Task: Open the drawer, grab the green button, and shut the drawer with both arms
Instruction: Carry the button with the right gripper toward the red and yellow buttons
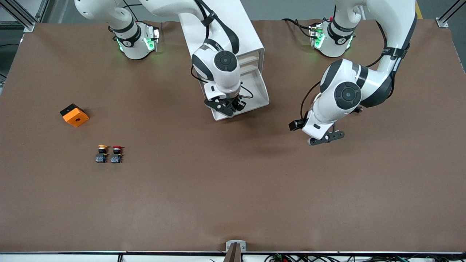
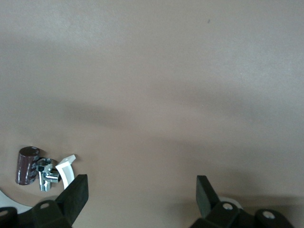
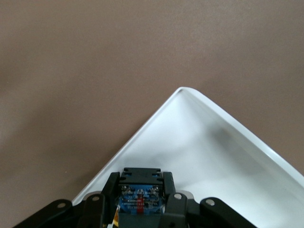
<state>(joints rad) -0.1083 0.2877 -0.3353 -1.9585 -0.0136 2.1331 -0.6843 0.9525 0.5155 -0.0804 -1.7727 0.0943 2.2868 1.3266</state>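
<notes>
The white cabinet [image 1: 251, 36] stands between the arms' bases, and its drawer [image 1: 263, 95] is pulled out toward the front camera. My right gripper [image 1: 233, 105] is over the drawer's corner nearest that camera. In the right wrist view the drawer's white floor [image 3: 213, 156] fills the space under the right gripper [image 3: 141, 190], which is shut on the button [image 3: 141, 197]. Only the button's black body and blue label show; its cap is hidden. My left gripper [image 1: 327, 138] hangs open and empty over bare table toward the left arm's end, and in the left wrist view [image 2: 142, 190] only brown table lies between its fingers.
An orange block [image 1: 74, 115] lies toward the right arm's end of the table. A yellow-capped button [image 1: 102, 153] and a red-capped button [image 1: 116, 154] stand side by side nearer the front camera than the block.
</notes>
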